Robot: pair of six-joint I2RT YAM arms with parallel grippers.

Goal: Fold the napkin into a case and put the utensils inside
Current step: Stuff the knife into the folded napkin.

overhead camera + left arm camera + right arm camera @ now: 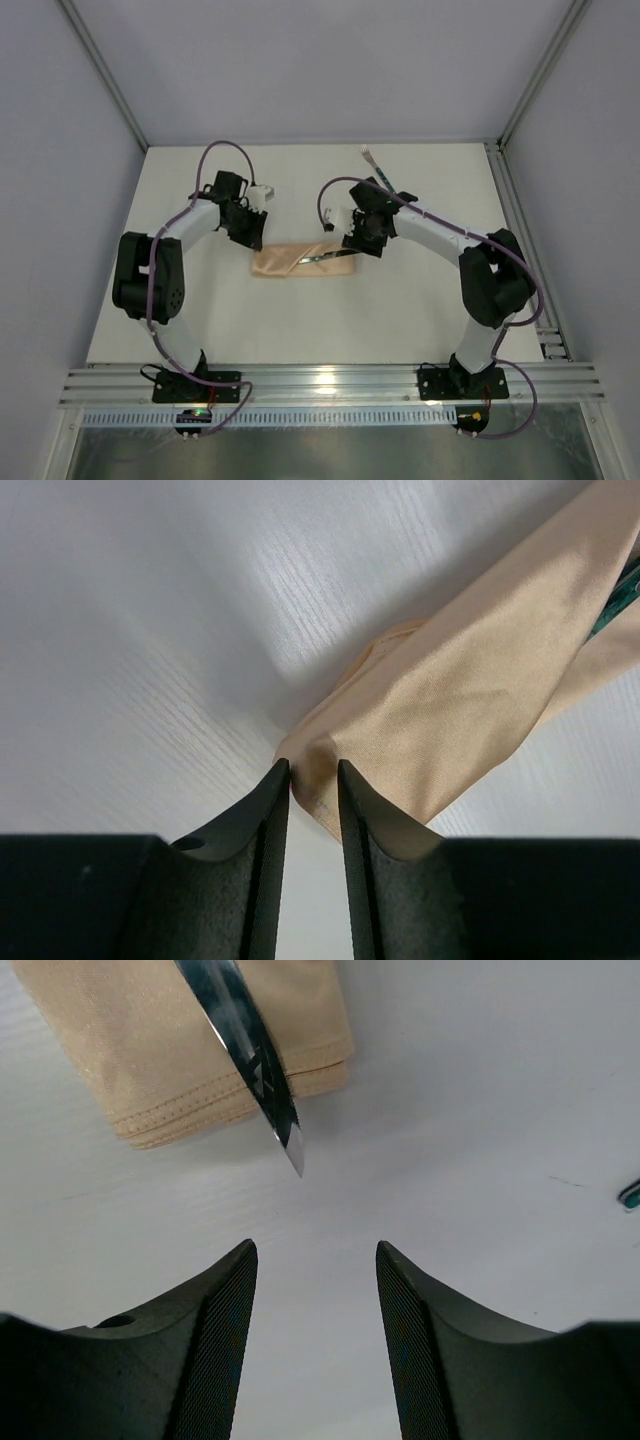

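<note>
The napkin, folded into a narrow peach-tan case (300, 263), lies at the table's middle. A utensil (328, 258) lies on it slantwise, and I cannot tell whether it is tucked in. Its silvery blade (250, 1055) reaches past the case's hem (200, 1110) onto the table. Its green handle (625, 590) shows at the left wrist view's edge. A second utensil (377, 167), a fork, lies at the back by the right arm. My left gripper (256, 238) (313, 767) is slightly open at the case's left corner (420, 700). My right gripper (352, 243) (315, 1250) is open and empty just off the case's right end.
The white table (420, 310) is walled by grey panels on three sides. A metal rail (330, 385) runs along the near edge, where both arm bases stand. A small green tip (630, 1195) shows at the right wrist view's edge.
</note>
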